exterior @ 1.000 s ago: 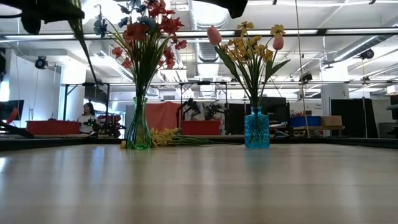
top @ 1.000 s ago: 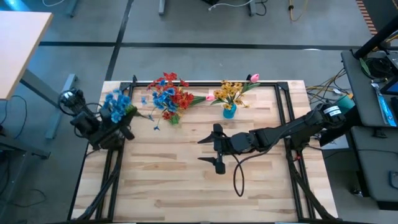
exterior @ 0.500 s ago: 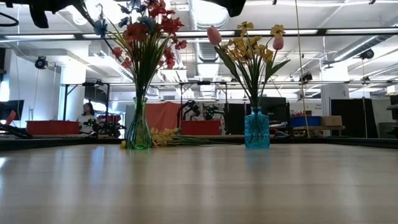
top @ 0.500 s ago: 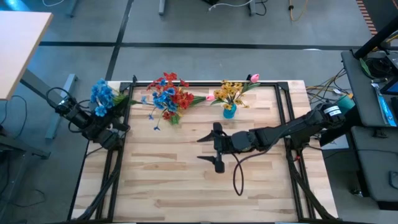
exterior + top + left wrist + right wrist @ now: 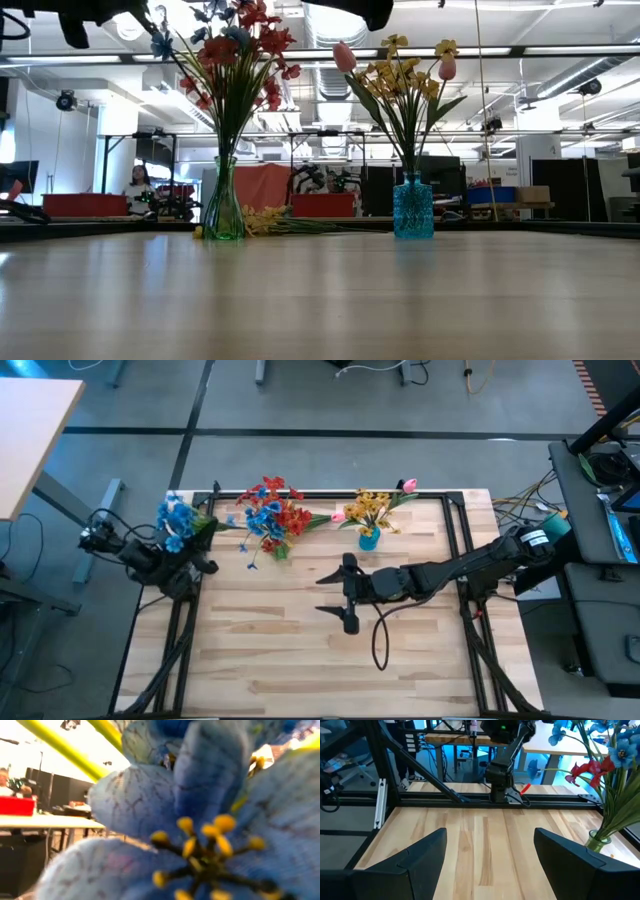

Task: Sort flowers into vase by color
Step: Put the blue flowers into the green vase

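My left gripper (image 5: 165,548) is at the table's far left edge, shut on a blue flower spray (image 5: 175,518) whose blooms (image 5: 210,820) fill the left wrist view. A clear green vase (image 5: 222,205) holds red and blue flowers (image 5: 272,515). A blue vase (image 5: 413,210) holds yellow flowers and pink buds (image 5: 372,508). My right gripper (image 5: 335,600) hovers open over the middle of the table, its fingers (image 5: 420,857) apart with nothing between them. My left gripper holds the blue spray, but the blooms and the arm itself hide the place of contact, so which part of the stem it has cannot be told. The spray is lifted clear of the table, its blooms (image 5: 178,512) held out past the gripper over the table's far left corner.
A loose yellow spray (image 5: 270,222) lies on the table behind the two vases. A black frame rail (image 5: 520,797) runs along the table's edges. Bare wood (image 5: 300,650) stretches across the near half of the table.
My left gripper has swung the blue spray toward the table's far left corner and then a little back toward the right. The spray's stem, which hung down at the low view's top left, has gone out of that view.
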